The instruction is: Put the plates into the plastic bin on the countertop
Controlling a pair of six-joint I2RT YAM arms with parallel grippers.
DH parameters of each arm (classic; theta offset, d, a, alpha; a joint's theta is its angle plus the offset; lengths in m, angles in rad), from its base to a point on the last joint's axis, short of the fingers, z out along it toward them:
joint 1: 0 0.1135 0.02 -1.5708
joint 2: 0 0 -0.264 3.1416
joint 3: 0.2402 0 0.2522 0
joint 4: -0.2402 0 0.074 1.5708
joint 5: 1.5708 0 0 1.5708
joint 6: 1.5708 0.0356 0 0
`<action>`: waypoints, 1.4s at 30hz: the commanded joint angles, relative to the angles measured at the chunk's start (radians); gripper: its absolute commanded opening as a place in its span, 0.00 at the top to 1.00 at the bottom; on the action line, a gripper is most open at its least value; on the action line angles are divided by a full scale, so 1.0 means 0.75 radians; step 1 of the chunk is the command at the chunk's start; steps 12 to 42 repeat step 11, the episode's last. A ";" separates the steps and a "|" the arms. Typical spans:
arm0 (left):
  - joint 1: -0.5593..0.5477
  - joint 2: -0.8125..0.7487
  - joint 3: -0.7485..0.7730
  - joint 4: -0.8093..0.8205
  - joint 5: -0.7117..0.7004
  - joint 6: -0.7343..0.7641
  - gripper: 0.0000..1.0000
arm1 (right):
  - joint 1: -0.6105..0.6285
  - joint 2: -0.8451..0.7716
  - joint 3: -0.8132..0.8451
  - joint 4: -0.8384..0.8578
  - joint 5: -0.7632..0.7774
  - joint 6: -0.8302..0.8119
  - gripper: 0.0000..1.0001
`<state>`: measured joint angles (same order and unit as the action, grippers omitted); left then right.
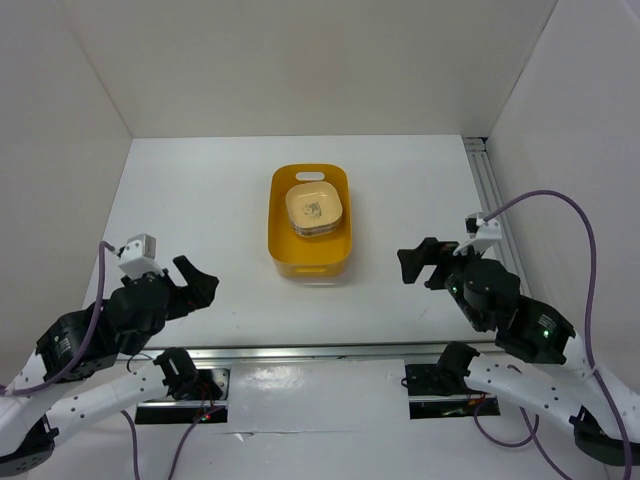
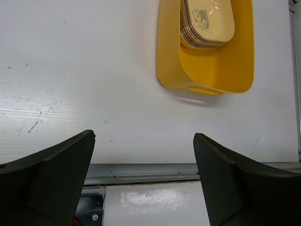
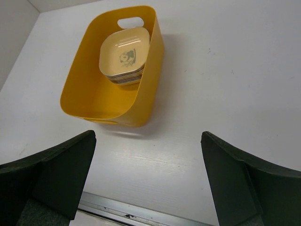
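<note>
- the metal rail (image 1: 320,352) lies just below and behind both pincers; an arm folding back too low could catch a finger on it.
- the left pincer (image 1: 198,282) is wide open and holds nothing; the right pincer (image 1: 418,262) is wide open and empty too. both hang above the countertop (image 1: 200,190), well apart from each other. open fingers sweep a wide path, so a careless turn could hit something.
- the purple cable (image 1: 560,205) loops high behind the right pincer; i judge it could snag if that arm swings outward.
- ahead of the pincers and between them the countertop shows no plate. i judge the job is most likely finished, so the danger is a needless extra reach that pushes into the bin (image 1: 310,258).
- the bin stands ahead of both pincers, to the right of the left one and to the left of the right one, touching neither. it looks light; a push on its near wall could slide or tip it.
- the plates (image 1: 313,209) sit in one stack inside the bin, at its end far from the pincers, under the handle slot (image 1: 309,176). the stack is off centre, so a bump could make the top plates slide. how many there are i cannot count.
</note>
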<state>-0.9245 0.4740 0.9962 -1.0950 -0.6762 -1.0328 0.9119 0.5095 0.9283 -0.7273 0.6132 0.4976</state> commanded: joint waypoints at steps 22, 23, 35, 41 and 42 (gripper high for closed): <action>-0.003 -0.033 -0.013 0.016 -0.023 -0.032 0.01 | 0.007 0.073 -0.037 -0.018 -0.010 0.036 0.00; -0.003 -0.033 -0.013 0.016 -0.023 -0.032 0.01 | 0.007 0.073 -0.037 -0.018 -0.010 0.036 0.00; -0.003 -0.033 -0.013 0.016 -0.023 -0.032 0.01 | 0.007 0.073 -0.037 -0.018 -0.010 0.036 0.00; -0.003 -0.033 -0.013 0.016 -0.023 -0.032 0.01 | 0.007 0.073 -0.037 -0.018 -0.010 0.036 0.00; -0.003 -0.033 -0.013 0.016 -0.023 -0.032 0.01 | 0.007 0.073 -0.037 -0.018 -0.010 0.036 0.00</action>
